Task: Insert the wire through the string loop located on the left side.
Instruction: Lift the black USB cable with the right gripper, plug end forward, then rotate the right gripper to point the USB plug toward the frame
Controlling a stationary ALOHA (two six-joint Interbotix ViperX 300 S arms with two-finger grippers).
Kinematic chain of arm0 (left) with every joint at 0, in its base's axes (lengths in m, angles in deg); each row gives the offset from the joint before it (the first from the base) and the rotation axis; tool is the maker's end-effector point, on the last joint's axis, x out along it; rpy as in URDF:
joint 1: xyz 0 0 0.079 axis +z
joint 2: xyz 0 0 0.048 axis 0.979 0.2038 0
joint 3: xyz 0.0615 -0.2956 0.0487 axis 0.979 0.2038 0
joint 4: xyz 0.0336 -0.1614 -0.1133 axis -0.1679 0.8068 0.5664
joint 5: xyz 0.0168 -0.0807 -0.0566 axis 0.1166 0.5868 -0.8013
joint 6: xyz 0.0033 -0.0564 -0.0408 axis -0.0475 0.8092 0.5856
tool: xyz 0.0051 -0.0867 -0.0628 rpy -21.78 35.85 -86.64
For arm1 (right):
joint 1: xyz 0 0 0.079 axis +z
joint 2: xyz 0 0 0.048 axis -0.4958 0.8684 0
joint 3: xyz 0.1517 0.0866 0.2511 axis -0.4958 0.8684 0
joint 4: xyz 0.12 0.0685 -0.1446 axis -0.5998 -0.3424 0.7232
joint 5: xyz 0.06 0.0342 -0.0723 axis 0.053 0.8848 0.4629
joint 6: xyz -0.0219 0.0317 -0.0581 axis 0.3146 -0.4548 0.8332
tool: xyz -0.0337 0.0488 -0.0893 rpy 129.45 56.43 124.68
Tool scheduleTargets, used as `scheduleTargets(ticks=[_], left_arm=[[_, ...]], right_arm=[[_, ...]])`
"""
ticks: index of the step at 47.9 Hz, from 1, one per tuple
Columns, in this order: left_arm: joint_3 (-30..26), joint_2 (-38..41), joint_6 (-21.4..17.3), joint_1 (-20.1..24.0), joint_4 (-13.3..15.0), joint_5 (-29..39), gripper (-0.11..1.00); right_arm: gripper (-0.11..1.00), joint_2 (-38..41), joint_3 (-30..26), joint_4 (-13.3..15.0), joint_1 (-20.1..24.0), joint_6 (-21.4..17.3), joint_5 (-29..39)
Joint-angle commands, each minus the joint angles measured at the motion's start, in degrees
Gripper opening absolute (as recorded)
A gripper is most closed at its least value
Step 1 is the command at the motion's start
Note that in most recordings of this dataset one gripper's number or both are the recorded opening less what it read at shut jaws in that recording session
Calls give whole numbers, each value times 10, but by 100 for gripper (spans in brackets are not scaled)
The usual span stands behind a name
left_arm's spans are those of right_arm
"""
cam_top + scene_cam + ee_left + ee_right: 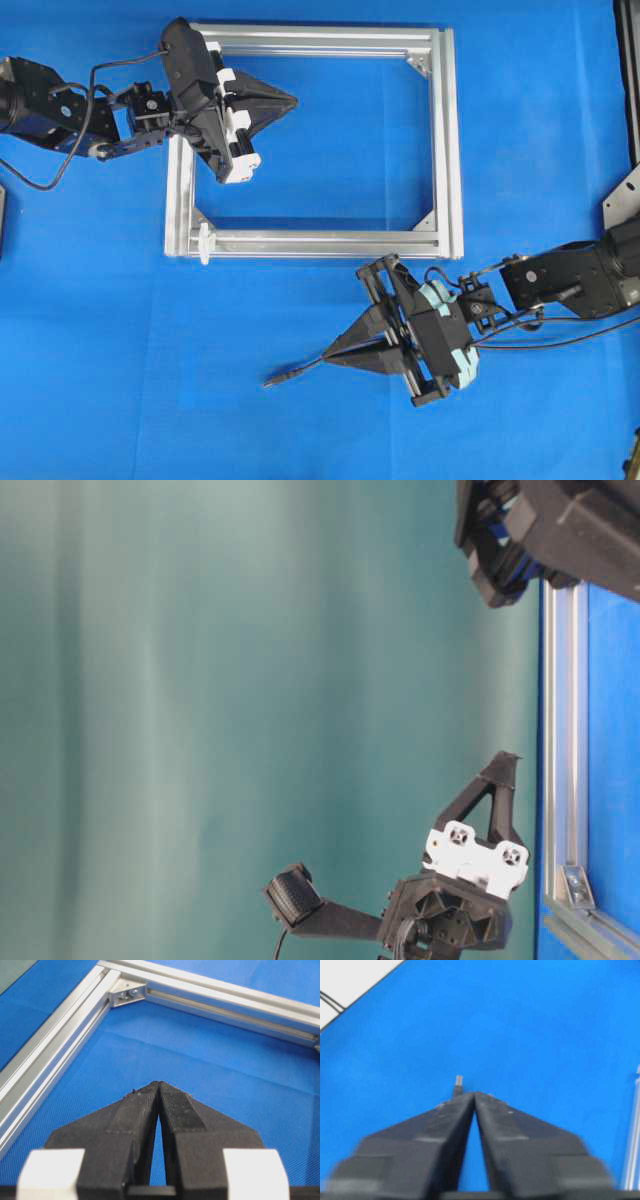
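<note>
Thin black wire (300,372) pinched in right claw (335,358), ribbed aluminium frame (447,140)

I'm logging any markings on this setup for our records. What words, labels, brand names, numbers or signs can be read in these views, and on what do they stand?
None: no readable text shows in any view.
The aluminium frame rails are bare metal, with no lettering.
The left claw and right claw show plain black fingers and white or pale blocks, unmarked.
The blue table cover is plain.
The right wrist view is blurred; nothing legible there.
</note>
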Motion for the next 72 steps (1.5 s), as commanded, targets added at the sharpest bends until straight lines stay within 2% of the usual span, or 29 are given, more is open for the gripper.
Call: scheduleTargets(ticks=[1,7,11,15,22,44,54,60,64,72], left_arm=[[-4,-17,-1,2,-2,-3,0],[-4,-17,-1,3,-2,-3,0],[-3,-17,-1,3,-2,-3,0],[-3,-17,-1,2,-2,-3,0],[0,-17,0,3,-3,-2,0],[6,-18,2,2,-2,-3,0],[11,-21,1,3,-3,-3,0],[15,-22,1,3,-2,-3,0],[18,-23,2,3,-2,-3,0],[18,-24,2,3,-3,-3,0]], right_arm=[[32,-17,-10,0,4,-1,0],[70,-16,-11,-1,4,-1,6],[90,-14,-12,-3,5,-1,9],[87,-11,-16,-4,4,-1,11],[91,9,-25,-9,5,-3,14],[90,119,-68,-10,4,-43,3],[86,124,-69,-10,4,-43,0],[80,124,-69,-10,4,-42,0],[65,124,-69,-11,2,-40,0],[19,123,-65,-11,-2,-40,0]])
